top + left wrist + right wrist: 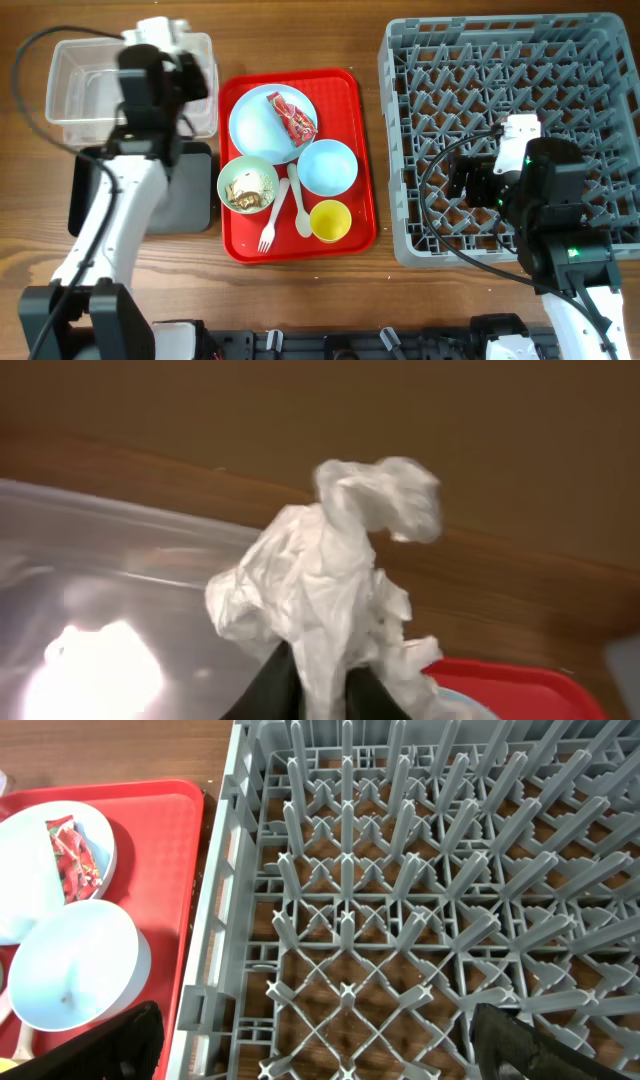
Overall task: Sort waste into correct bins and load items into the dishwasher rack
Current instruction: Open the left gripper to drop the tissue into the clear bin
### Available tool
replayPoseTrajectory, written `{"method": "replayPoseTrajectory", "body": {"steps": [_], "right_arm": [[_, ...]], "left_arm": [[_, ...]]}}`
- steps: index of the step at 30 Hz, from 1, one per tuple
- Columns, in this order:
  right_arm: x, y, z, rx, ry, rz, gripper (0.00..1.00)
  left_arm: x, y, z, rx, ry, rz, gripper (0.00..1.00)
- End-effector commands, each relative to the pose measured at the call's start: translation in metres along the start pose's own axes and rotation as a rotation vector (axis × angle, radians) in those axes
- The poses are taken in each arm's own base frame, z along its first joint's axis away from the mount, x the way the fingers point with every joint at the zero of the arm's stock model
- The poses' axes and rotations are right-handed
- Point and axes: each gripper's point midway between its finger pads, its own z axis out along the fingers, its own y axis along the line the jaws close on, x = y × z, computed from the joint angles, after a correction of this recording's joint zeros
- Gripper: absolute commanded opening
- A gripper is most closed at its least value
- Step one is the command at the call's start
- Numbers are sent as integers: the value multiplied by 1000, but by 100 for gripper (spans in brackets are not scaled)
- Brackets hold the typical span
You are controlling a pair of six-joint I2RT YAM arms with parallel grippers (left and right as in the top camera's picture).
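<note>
My left gripper is shut on crumpled white tissue and holds it over the right end of the clear tub; in the overhead view the arm hides the tissue. The black tray lies in front of the tub. On the red tray are a light blue plate with the red wrapper, a light blue bowl, a pale green bowl with food scraps, a yellow cup, a white fork and spoon. My right gripper is open over the grey rack.
The red tray sits between the bins on the left and the rack on the right. Both arm bases stand at the table's front edge. Black cables run beside each arm. Bare wood shows in front of the red tray.
</note>
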Motion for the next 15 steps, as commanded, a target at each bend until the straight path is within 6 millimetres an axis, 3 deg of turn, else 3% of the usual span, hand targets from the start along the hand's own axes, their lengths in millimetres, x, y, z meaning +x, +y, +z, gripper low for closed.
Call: {"method": "replayPoseTrajectory", "body": {"steps": [1, 2, 4, 8, 11, 15], "right_arm": [[-10, 3, -5, -16, -23, 4, 100], [-10, 3, -5, -16, -24, 4, 100], [-10, 3, -5, -16, -24, 4, 100], [-10, 3, -5, -16, -23, 4, 100], [-10, 3, -5, -16, -23, 4, 100], [-10, 3, -5, -16, -23, 4, 100]], "left_arm": [[10, 39, 17, -93, 21, -43, 44], [12, 44, 21, -101, 22, -47, 55], [16, 47, 26, -106, 27, -49, 65], [10, 36, 24, -87, 34, -45, 64], [13, 1, 19, -34, 111, -19, 62], [39, -52, 13, 43, 200, -34, 70]]}}
